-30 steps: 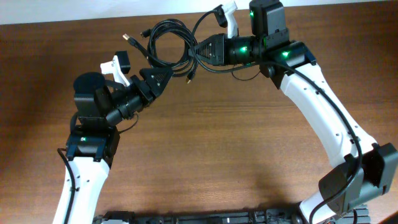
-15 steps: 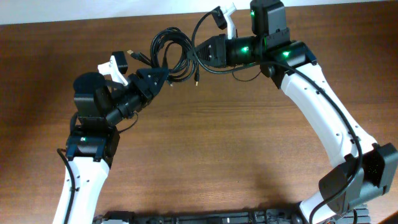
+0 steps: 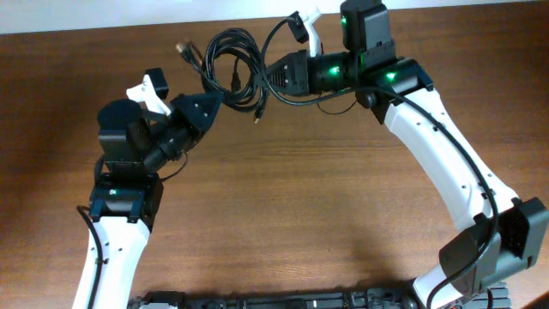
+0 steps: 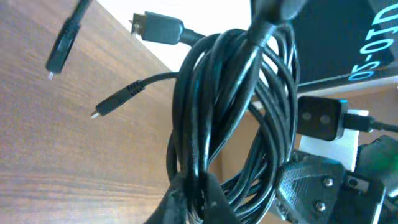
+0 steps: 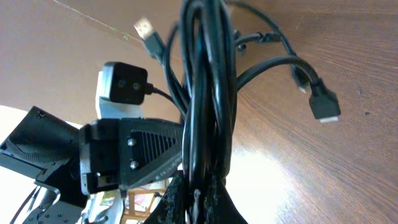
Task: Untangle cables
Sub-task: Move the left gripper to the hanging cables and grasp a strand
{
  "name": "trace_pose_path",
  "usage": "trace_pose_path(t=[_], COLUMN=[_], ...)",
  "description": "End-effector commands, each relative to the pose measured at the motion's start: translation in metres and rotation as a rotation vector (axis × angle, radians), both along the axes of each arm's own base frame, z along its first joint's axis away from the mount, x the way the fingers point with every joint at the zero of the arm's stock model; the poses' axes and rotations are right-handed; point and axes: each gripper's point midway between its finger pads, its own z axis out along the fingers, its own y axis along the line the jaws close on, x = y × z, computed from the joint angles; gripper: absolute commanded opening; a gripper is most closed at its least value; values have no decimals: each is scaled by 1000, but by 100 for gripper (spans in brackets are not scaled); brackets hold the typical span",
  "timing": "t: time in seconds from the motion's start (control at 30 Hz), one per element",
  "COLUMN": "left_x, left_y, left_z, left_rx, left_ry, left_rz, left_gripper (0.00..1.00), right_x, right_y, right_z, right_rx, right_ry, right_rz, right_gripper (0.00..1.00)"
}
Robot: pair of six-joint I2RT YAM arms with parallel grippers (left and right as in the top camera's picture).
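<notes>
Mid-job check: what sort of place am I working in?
Likely a robotics lab bench: a wood-grain table, a white left arm and right arm, and a bundle of black cables.

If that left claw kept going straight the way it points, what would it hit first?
The left gripper is shut on the cables; just beyond them it would probably meet the right gripper, though heights are hard to judge.

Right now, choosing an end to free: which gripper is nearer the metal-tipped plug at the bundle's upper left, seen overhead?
Left. The left gripper clamps the cables below-right of the metal-tipped plug; the right gripper clamps them farther right, across the coil.
</notes>
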Motion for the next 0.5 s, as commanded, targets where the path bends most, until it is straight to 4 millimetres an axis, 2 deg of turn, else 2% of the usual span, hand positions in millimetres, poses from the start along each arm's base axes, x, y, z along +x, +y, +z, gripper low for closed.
trace_pose_path(t=[0.0, 0.2, 0.23, 0.33, 0.47], left_x=[-1, 2, 2, 3, 3], left_y=[-7, -5, -4, -4, -5], left_z=[11, 11, 11, 16, 26], left_rx=[5, 137, 163, 256, 354], left_ry=[-49, -154, -176, -277, -402], left_rz=[-37, -57, -64, -90, -119], left_gripper=[0, 0, 0, 0, 0], right_x=[-26, -25, -25, -25, -17], right_y=[19, 19, 19, 18, 10], right_z=[24, 22, 22, 18, -4], right_rx=[53, 46, 46, 29, -71], right_ry=[-48, -44, -50, -73, -58], right_rz=[114, 108, 109, 111, 37], right_gripper=[4, 4, 8, 34, 50])
